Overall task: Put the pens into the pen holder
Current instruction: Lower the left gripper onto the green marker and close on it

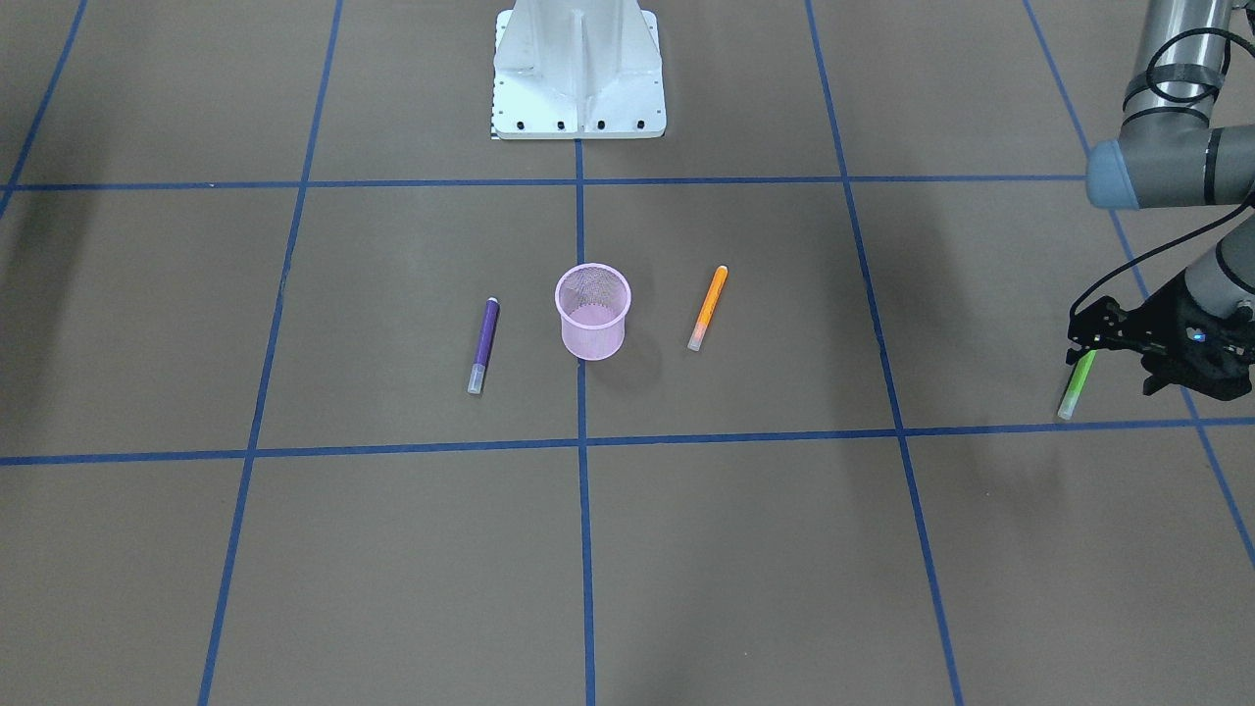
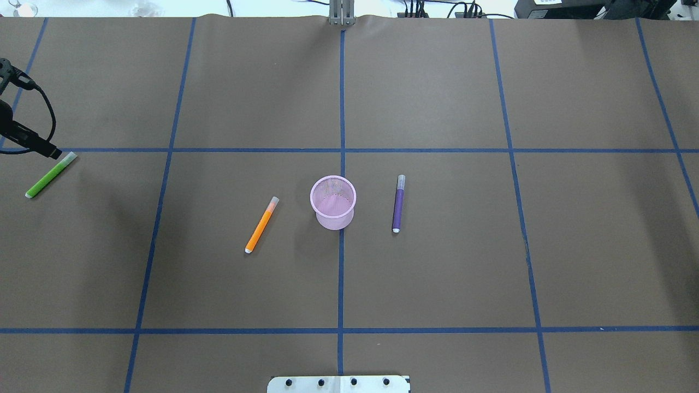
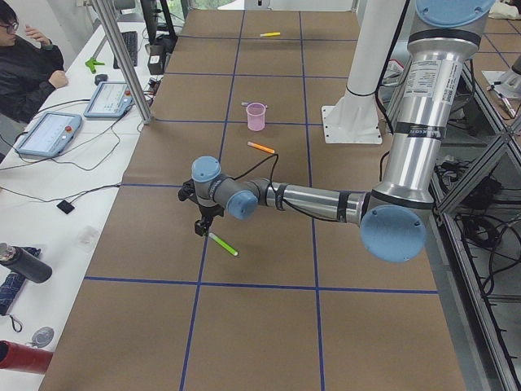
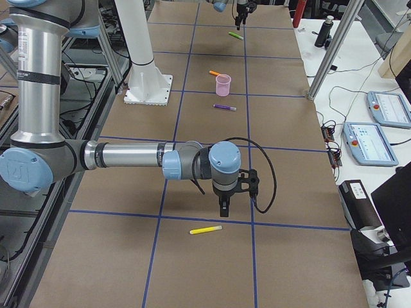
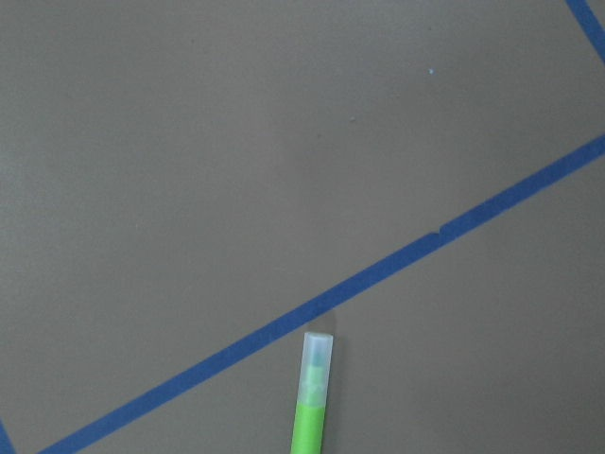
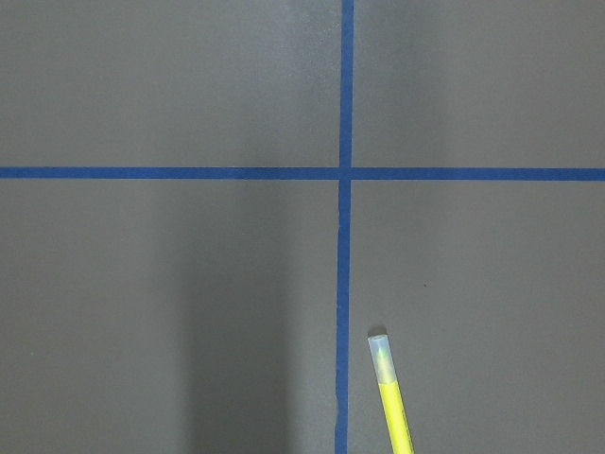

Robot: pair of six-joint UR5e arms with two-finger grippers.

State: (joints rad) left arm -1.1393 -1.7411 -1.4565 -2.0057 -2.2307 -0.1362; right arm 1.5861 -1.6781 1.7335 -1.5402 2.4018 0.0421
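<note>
The pink mesh pen holder [image 1: 592, 312] [image 2: 333, 203] stands upright mid-table and looks empty. The purple pen [image 2: 398, 203] lies to its right and the orange pen [image 2: 261, 225] to its left, both flat and apart from it. The green pen [image 2: 50, 175] [image 5: 312, 407] lies at the far left. My left gripper [image 2: 54, 153] [image 1: 1079, 345] hovers over its capped end; I cannot tell whether it is open. The yellow pen [image 4: 205, 230] [image 6: 392, 402] lies at the far right. My right gripper [image 4: 223, 208] hangs just above and beside it; whether it is open is unclear.
The robot's white base [image 1: 578, 69] stands at the table's near middle edge. Blue tape lines [image 2: 341, 150] grid the brown table. A seated operator [image 3: 24, 57] and tablets [image 3: 49, 132] are on a side bench beyond the far edge.
</note>
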